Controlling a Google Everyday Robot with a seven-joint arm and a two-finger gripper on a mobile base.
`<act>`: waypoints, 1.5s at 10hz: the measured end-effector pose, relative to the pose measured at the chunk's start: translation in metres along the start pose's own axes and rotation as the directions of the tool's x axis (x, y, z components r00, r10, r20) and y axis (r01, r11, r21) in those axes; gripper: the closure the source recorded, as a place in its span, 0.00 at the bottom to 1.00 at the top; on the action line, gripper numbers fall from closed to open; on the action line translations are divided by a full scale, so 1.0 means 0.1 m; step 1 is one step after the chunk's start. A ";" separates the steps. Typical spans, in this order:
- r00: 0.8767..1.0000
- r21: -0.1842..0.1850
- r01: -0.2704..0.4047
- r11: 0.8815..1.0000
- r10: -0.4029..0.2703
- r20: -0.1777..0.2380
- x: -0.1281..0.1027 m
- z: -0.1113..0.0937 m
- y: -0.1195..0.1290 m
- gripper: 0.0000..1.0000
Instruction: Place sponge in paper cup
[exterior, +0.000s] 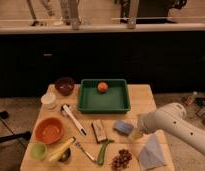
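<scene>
The sponge (123,127), a small blue-grey block, lies flat on the wooden table (141,95) right of centre. The paper cup (48,100), short and whitish, stands upright near the table's left edge, in front of a dark maroon bowl (64,85). My white arm reaches in from the right. Its gripper (138,133) sits low over the table just right of the sponge, open, with nothing held in it. The cup is far to the left of the gripper, across the table.
A green tray (86,107) at the back centre holds an orange fruit (102,86). An orange bowl (48,130), green cup (39,150), banana (61,149), white-handled tool (73,119), brown bar (99,131), green pepper (103,150), grapes (121,159) and folded pale cloth (152,151) crowd the front.
</scene>
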 end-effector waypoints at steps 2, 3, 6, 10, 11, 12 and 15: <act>1.000 0.016 -0.005 1.000 0.005 -0.001 0.02 0.01 -0.04 0.20; 1.000 0.021 -0.005 1.000 0.005 0.010 0.02 0.04 -0.05 0.20; 0.998 0.025 0.017 1.000 -0.019 0.054 0.04 0.13 -0.10 0.20; 0.996 -0.014 0.037 0.999 -0.036 0.083 0.02 0.36 -0.11 0.20; 0.995 -0.024 0.040 0.999 -0.037 0.088 0.02 0.41 -0.11 0.20; 0.995 -0.037 0.043 0.998 -0.039 0.092 0.02 0.50 -0.12 0.20; 0.991 -0.057 0.045 0.997 -0.037 0.128 0.07 0.69 -0.15 0.20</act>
